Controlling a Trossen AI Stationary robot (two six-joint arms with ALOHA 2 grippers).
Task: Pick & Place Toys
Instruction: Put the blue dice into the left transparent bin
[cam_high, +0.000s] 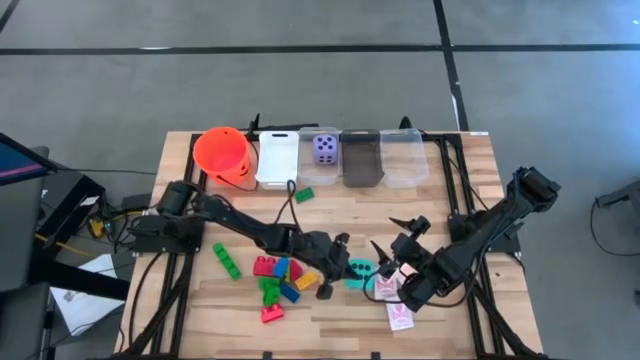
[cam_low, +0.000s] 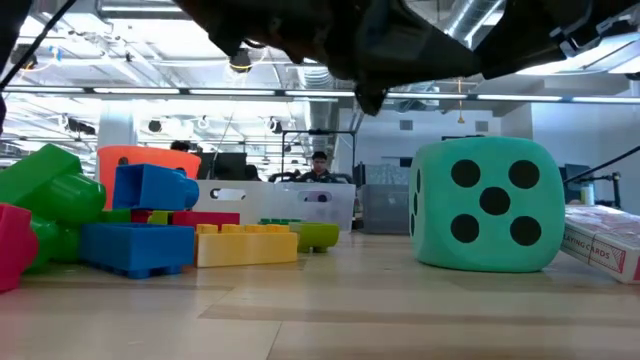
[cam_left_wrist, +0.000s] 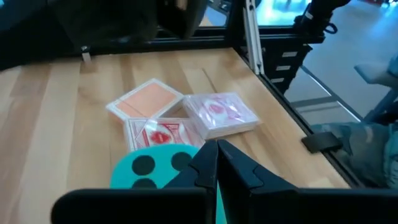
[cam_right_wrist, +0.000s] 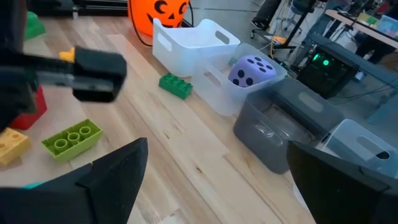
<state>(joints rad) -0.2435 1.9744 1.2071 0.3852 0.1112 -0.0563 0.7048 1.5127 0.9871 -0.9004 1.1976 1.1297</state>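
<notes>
Toys lie scattered across the near half of the tabletop (cam_high: 450, 200): a green brick (cam_high: 227, 261) sits apart on the left, then a heap of red, blue, yellow and green bricks (cam_high: 278, 285), then the teal die (cam_high: 360, 273), then the cards (cam_high: 392, 293) at the right. Farther back stands a row of containers, an orange bucket (cam_high: 222, 154), a white bin (cam_high: 277, 160), a bin holding the purple die (cam_high: 324, 149), a grey bin (cam_high: 361, 157) and a clear bin (cam_high: 403, 157), with one more green brick (cam_high: 303, 194) lying loose just in front of the white bin. The purple die in its bin suggests sorting is under way, and the rest looks left to do. The left hand (cam_high: 333, 270) hangs above the teal die, its fingers pressed together and holding nothing; its wrist view looks over the die to the cards just beyond. The right hand (cam_high: 393, 238) is above the tabletop just behind the teal die and the cards, fingers spread wide and empty, pointed toward the bins; the die lies just below and nearer than it, so I judge it the likeliest next pick.
</notes>
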